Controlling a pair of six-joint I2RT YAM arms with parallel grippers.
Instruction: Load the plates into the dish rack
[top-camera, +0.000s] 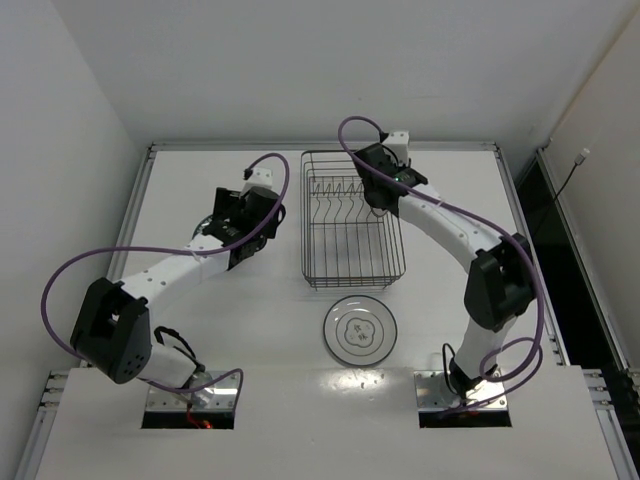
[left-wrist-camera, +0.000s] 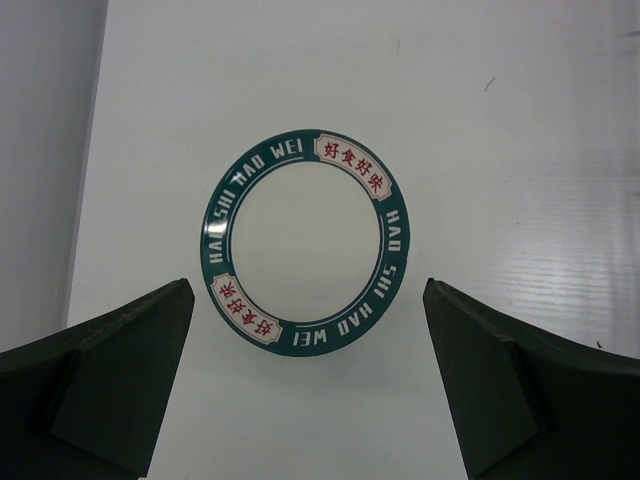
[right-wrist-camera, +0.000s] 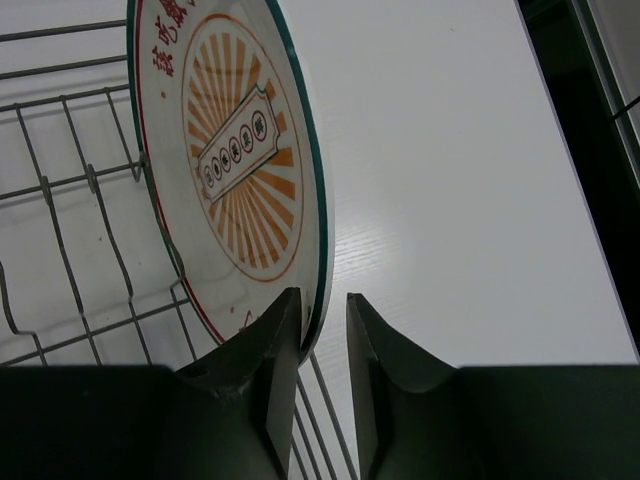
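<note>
The dark wire dish rack (top-camera: 350, 222) stands at the table's centre back. My right gripper (top-camera: 380, 195) hangs over its right side. In the right wrist view a plate with an orange sunburst and teal edge (right-wrist-camera: 240, 160) stands on edge among the rack's wires (right-wrist-camera: 60, 190). Its rim sits between my right gripper's (right-wrist-camera: 322, 300) jaws, touching the left finger, with a gap to the right finger. My left gripper (top-camera: 222, 222) hovers wide open (left-wrist-camera: 308, 300) over a teal-rimmed plate with red characters (left-wrist-camera: 305, 240) lying flat. A white plate with a thin dark ring (top-camera: 360, 328) lies in front of the rack.
The left wall runs close beside the teal-rimmed plate (left-wrist-camera: 40, 150). The table's right edge (right-wrist-camera: 570, 120) lies beyond the rack. Purple cables loop over both arms.
</note>
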